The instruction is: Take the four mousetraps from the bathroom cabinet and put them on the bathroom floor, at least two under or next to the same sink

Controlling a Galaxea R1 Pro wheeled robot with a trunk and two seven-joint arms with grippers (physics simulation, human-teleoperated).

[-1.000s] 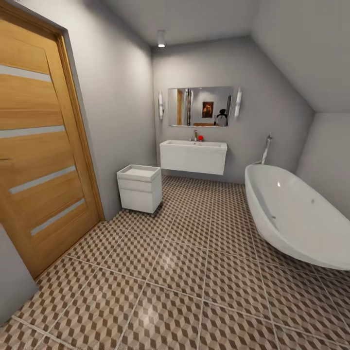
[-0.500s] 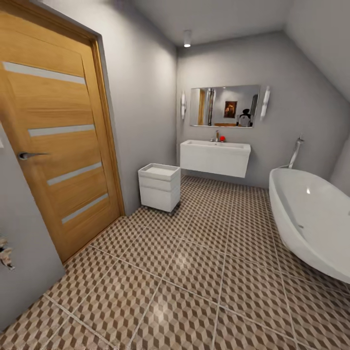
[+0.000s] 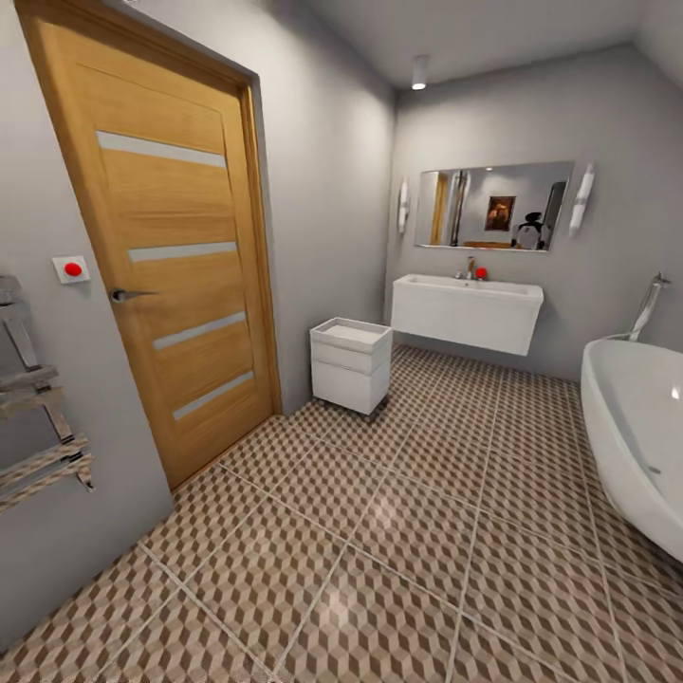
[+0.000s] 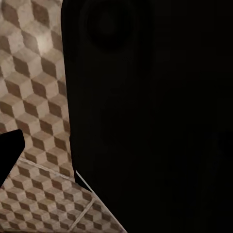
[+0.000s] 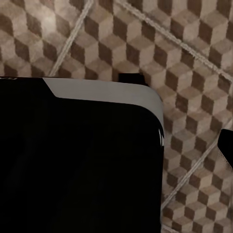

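No mousetraps show in these frames. The bathroom floor (image 3: 398, 531) of brown, beige and white cube-pattern tiles stretches ahead in the head view and lies under both wrist cameras (image 4: 34, 97) (image 5: 194, 63). The white wall-hung sink (image 3: 467, 315) with its chrome tap (image 3: 469, 267) hangs on the far wall. A small white cabinet (image 3: 351, 365) with drawer fronts stands on the floor to the sink's left, against the side wall. Each wrist view is largely blocked by dark robot body. A dark tip at one edge may be one of the fingers (image 4: 9, 155).
A wooden door (image 3: 171, 266) is shut on the left wall, with a red button (image 3: 72, 269) and a chrome towel rail (image 3: 38, 427) beside it. The white oval bathtub (image 3: 636, 427) fills the right side. A mirror (image 3: 493, 207) hangs over the sink.
The whole picture has shifted right, so the camera has turned left. The door handle, red button and towel rail have come into view; less of the bathtub shows.
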